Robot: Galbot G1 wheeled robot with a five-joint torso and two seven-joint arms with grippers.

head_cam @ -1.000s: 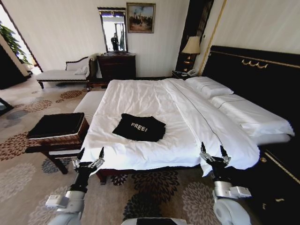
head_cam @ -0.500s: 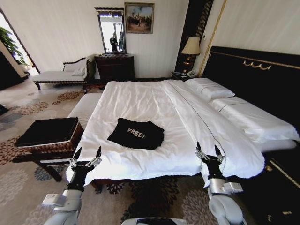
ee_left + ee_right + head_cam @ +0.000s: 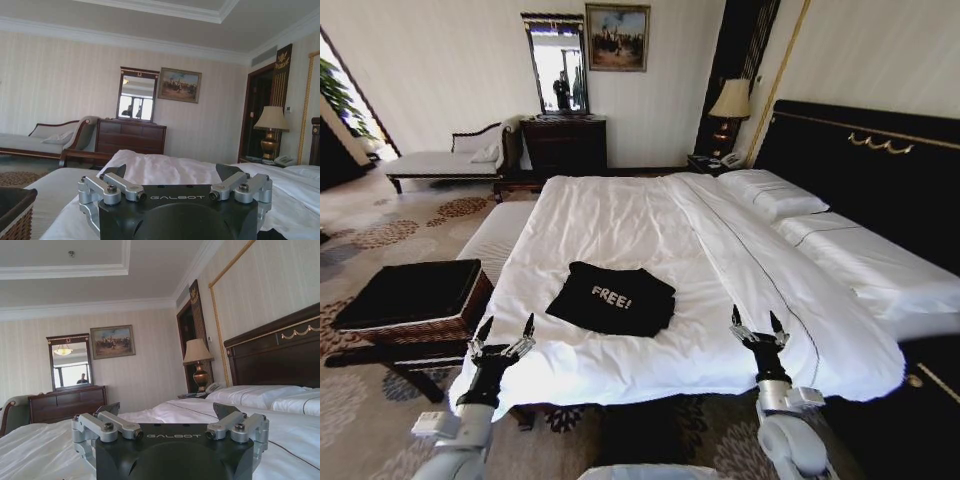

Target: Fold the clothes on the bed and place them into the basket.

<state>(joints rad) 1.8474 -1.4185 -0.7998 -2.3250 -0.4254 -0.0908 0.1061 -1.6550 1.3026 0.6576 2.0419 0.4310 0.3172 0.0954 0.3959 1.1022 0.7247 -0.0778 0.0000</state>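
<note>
The clothes are a black T-shirt (image 3: 611, 298) with white "FREE!" lettering, lying spread out flat on the white bed (image 3: 650, 220) near its foot. The basket (image 3: 412, 305), dark wicker with a black inside, stands left of the bed on a low bench; its rim shows in the left wrist view (image 3: 15, 215). My left gripper (image 3: 504, 328) is held up, open and empty, at the bed's near left corner. My right gripper (image 3: 756, 322) stands open and empty at the bed's near long side, right of the shirt. Both wrist views look low across the sheets.
A tall black headboard (image 3: 860, 180) and white pillows (image 3: 770, 192) line the right side. A white striped bench (image 3: 498, 235) sits left of the bed beyond the basket. A dresser (image 3: 565, 145), chaise (image 3: 450, 158) and bedside lamp (image 3: 728, 100) stand by the far wall. Patterned carpet (image 3: 380, 235) lies to the left.
The whole head view has shifted: the bed, shirt and basket now appear closer and lower, so the camera has moved toward the bed. Both grippers stay raised and open.
</note>
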